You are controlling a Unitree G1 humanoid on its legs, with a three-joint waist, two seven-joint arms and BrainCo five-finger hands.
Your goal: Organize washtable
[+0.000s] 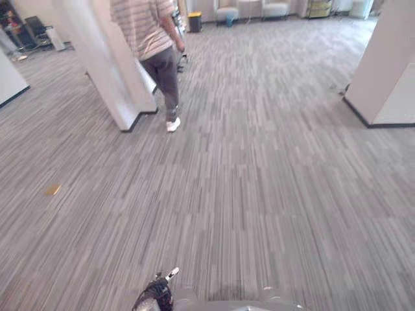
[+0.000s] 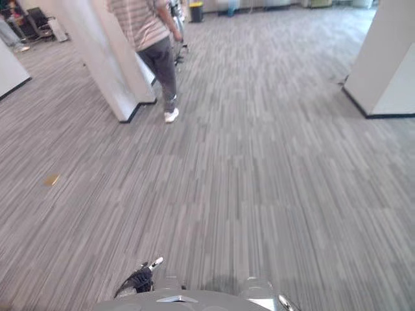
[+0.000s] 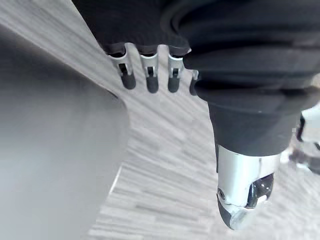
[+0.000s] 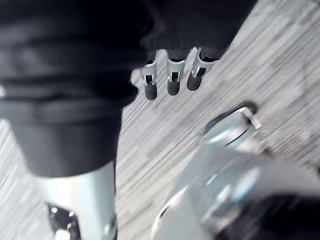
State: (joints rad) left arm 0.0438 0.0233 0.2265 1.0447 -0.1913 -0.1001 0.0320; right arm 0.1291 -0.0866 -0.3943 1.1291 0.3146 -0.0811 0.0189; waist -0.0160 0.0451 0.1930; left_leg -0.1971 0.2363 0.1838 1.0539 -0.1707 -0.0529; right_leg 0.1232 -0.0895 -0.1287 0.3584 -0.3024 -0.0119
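My left hand (image 1: 155,295) hung low at the near edge of the scene, a little left of centre, over the grey striped carpet (image 1: 272,194). In its wrist view the fingers (image 3: 151,80) lay in a loose row, apart from the thumb (image 3: 245,195), and nothing sat between them, only carpet beyond. My right hand (image 4: 172,82) was the same in its own wrist view: the fingers (image 4: 150,90) were relaxed and spread from the thumb (image 4: 75,205), holding nothing, with carpet past their tips.

I could not tell where the counter I was meant to tidy stood, so I could not place it against either hand.

Ahead of me was open floor. At the far left a person (image 1: 152,39) in a striped top and dark trousers stood mid-step with their back to me, one white shoe (image 1: 173,124) on the carpet, just beside a white pillar (image 1: 104,65) with a dark base. A second white pillar (image 1: 389,65) rose at the far right. A small orange-brown scrap (image 1: 53,189) lay on the carpet to the left, well apart from my left hand. Far back a dark bin with a yellow top (image 1: 194,21) stood near some pale seats (image 1: 227,13).
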